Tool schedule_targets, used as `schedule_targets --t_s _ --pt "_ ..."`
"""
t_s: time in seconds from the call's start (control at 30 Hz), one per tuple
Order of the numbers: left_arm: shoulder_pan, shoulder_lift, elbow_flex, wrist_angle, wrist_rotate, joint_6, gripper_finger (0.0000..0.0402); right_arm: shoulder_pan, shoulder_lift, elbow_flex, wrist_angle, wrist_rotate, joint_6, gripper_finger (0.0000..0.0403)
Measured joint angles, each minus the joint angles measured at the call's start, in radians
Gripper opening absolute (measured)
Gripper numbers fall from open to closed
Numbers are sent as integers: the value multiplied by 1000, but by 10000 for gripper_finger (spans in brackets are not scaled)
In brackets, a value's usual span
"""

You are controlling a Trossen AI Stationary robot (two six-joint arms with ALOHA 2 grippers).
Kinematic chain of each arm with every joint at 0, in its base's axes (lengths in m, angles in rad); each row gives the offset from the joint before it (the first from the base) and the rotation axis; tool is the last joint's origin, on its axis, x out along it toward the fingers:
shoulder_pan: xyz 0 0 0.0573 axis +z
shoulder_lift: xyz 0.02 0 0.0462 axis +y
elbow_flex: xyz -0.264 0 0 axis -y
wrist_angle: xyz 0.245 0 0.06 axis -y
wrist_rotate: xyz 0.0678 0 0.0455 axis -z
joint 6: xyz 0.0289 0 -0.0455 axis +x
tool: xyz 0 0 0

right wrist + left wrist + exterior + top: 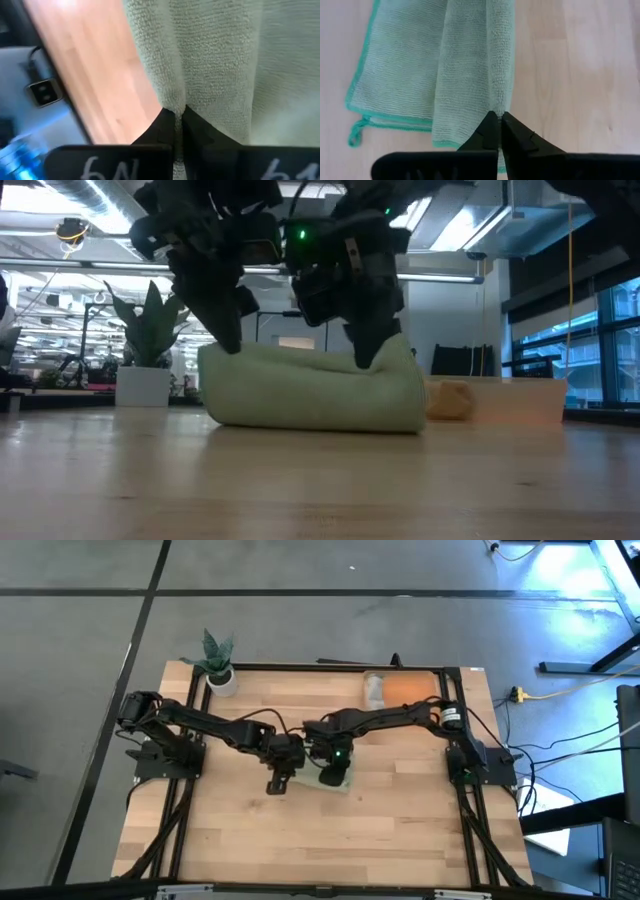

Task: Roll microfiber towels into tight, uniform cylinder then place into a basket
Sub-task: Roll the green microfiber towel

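The light green microfiber towel [315, 390] lies mid-table as a loose roll, with a flat part [395, 75] spread on the wood beside it. Its green-hemmed end and small loop [355, 135] show in the left wrist view. My left gripper [499, 122] is shut on the towel's left end [232, 345]. My right gripper [178, 115] is shut on its right end [368, 358]. The orange basket [412, 688] stands at the table's far right with a greyish bundle [373, 690] in it. My left gripper pinches a raised fold of the towel [492, 102] between its two fingertips, close to the towel's left end. The fingers slant down from above. The fold stands up at the fingers while the rest lies on the table. My right gripper pinches a raised fold of the towel [175, 100] between its fingertips, near the right end. It comes steeply from above. The cloth [300, 358] is drawn up into a ridge at the fingers and sags between the two grippers, its underside on the table.
A small white plant pot [221, 678] stands at the table's far left corner. Bare wood lies in front of the towel toward the near edge [320, 840]. The basket sits behind and to the right of the towel.
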Motion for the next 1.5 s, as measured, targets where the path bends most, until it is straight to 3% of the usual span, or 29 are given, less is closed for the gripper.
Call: schedule_targets --t_s 0.27,0.47,0.57,0.8,0.9,1.5 --pt "-17 0 -2 27 -84 -21 0 31 -33 -1 -21 224 109 11" --pt "-34 1 -3 29 -180 -21 0 57 -36 -1 -21 290 144 12" --pt "-32 1 -3 32 -162 -21 0 57 -36 -1 -22 211 136 12" --pt "-12 -1 0 47 41 7 0 31 -36 -2 -38 -72 -35 12" --pt "-3 -2 -1 50 90 25 0 27 -36 -3 -40 -100 -64 12" --pt "-1 50 -3 100 -137 84 0 39 -36 1 -135 269 147 12"
